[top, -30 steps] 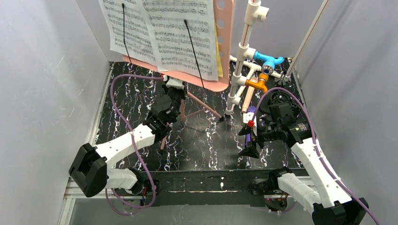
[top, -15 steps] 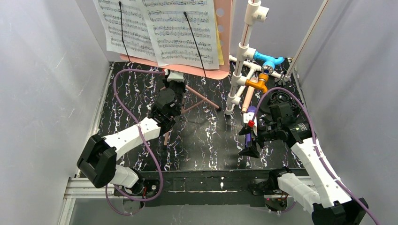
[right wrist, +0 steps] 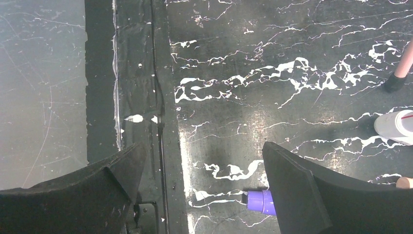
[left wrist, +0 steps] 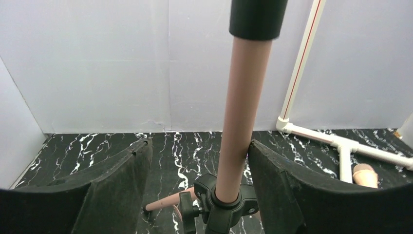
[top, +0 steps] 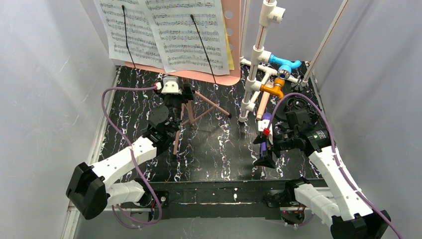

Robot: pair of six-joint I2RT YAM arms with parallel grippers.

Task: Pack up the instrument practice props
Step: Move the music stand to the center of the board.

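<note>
- Top view: a black marbled table (top: 219, 149) sits between grey walls (top: 45, 89). The pink sheet-music holder (top: 235, 35), carrying music pages (top: 184, 35), stands at the back. A white pipe frame (top: 259, 55) rises to its right, and the purple microphone (top: 266, 122) lies by the right gripper (top: 261, 150).
- Left wrist: the left gripper (left wrist: 199, 146) has its fingers apart around the holder's pink pole (left wrist: 241, 122), not clamping it.
- Right wrist: the fingers (right wrist: 292, 185) are spread wide above the table, with the microphone's end between them.

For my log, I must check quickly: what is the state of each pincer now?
Left pincer: open around the pink stand pole.
Right pincer: open, holding nothing.
</note>
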